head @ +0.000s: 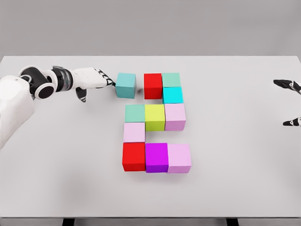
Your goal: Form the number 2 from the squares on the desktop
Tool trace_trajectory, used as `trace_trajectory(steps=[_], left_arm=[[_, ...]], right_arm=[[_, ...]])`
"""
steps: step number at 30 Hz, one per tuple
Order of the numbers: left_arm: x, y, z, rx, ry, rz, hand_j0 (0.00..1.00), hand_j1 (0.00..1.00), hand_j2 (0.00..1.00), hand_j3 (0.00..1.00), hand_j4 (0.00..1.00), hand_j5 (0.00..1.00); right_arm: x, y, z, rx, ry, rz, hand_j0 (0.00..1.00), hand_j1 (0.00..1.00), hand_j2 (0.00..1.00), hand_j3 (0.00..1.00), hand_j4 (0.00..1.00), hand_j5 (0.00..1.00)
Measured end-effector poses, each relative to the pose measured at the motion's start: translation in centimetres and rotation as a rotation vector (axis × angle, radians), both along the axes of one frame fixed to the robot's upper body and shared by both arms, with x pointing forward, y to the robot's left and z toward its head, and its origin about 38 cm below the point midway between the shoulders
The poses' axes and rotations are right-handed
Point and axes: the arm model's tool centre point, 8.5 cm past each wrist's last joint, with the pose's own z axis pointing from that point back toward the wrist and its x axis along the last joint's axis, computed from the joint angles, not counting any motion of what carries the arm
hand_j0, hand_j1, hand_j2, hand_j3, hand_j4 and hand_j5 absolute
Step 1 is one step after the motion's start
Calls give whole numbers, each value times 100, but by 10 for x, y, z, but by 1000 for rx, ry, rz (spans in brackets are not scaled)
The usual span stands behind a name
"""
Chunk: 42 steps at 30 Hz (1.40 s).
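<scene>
Coloured cubes lie on the white table [235, 188] in the shape of a 2. The top row holds a teal cube [126, 85], a red cube [153, 85] and a green cube [171, 79], with a cyan cube [172, 95] under the green one. The teal cube stands a small gap left of the red one. Below come a green cube [135, 113], a yellow-green cube [154, 117] and a pink cube [175, 117], then a pale pink cube [134, 132]. The bottom row is red [134, 157], magenta [156, 157] and pink [179, 158]. My left hand [96, 79] reaches in flat, its fingertips against the teal cube's left side, holding nothing.
My right hand [290, 103] shows only at the right edge, fingers spread above the table. The table's front edge runs along the bottom of the head view.
</scene>
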Motion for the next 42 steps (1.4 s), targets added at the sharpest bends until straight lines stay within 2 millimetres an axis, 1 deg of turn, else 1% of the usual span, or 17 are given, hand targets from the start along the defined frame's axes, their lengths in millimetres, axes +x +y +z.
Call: trace_trajectory(steps=[1,12,23,34,39,42], left_arm=[[1,0,2,1,-4,0,100,100,100,100,100,100],[1,-1,2,0,-3,-1,100,100,100,100,100,100],[1,-8,1,-7,-3,-12,100,100,100,100,100,100],[-1,-4,0,-11,3,-11,100,100,100,100,100,100],[-3,-5,2,-10,5,-52,100,100,100,100,100,100],[-6,-2,3,-5,10,-86,100,100,100,100,100,100]], right_arm=[[0,0,-1,0,2,0,100,100,100,100,100,100],[0,2,0,1,0,5,100,100,100,100,100,100],[-2,-1,-3,0,7,-2,100,100,100,100,100,100],[-2,-5,-5,-3,14,-15,100,100,100,100,100,100],[-2,-4,-5,-2,13,-13,100,100,100,100,100,100],[-2,-4,-5,-2,13,-13,100,100,100,100,100,100]])
